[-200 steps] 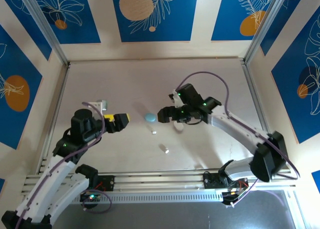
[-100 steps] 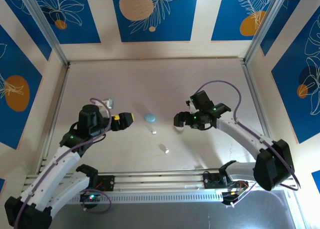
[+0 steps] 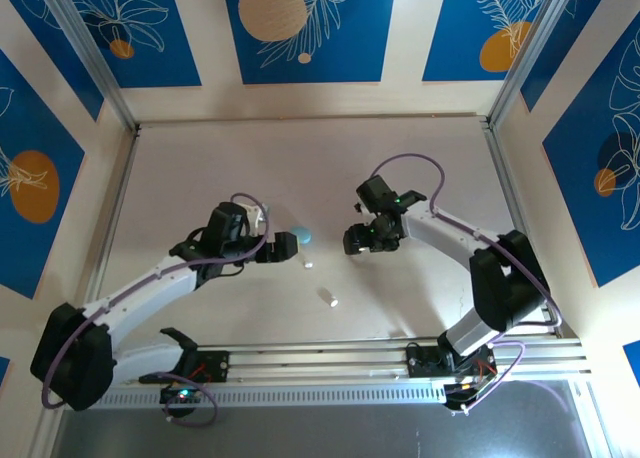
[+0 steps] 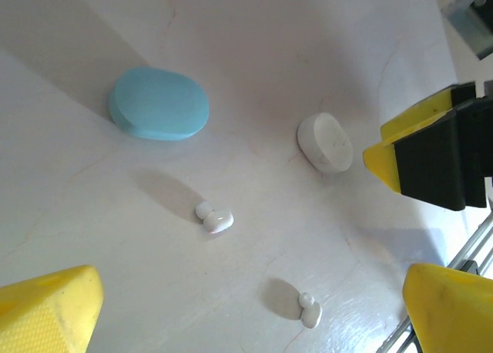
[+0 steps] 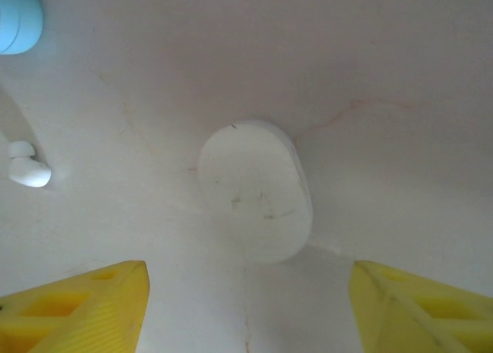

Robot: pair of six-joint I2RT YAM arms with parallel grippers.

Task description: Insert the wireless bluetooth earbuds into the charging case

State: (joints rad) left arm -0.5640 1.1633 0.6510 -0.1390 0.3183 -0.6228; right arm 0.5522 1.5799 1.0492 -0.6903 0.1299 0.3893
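Your left gripper (image 4: 250, 280) is spread wide, and nothing sits between its yellow fingers (image 4: 48, 310). In its wrist view one white earbud (image 4: 213, 218) lies on the table (image 4: 254, 52) just ahead of the open gap, a little left of its middle. The second earbud (image 4: 306, 309) lies nearer the camera and toward the right-hand finger. Neither earbud touches a finger. The blue case (image 4: 159, 104) sits beyond the first earbud toward the upper left, and the white case (image 4: 325, 142) sits off to the upper right; both show smooth, closed tops. From above, this gripper's tip is just beside the blue case, with the first earbud near it on the side of your arm bases.

Your right gripper (image 5: 246, 280) is only partly open and holds nothing. The white case lies flat on the table, centred between the two yellow fingers and just ahead of their tips. You cannot tell from its wrist camera whether the fingers touch the table. A white earbud shows at the left edge of that view, well outside the gap, and a corner of the blue case sits in the top left.
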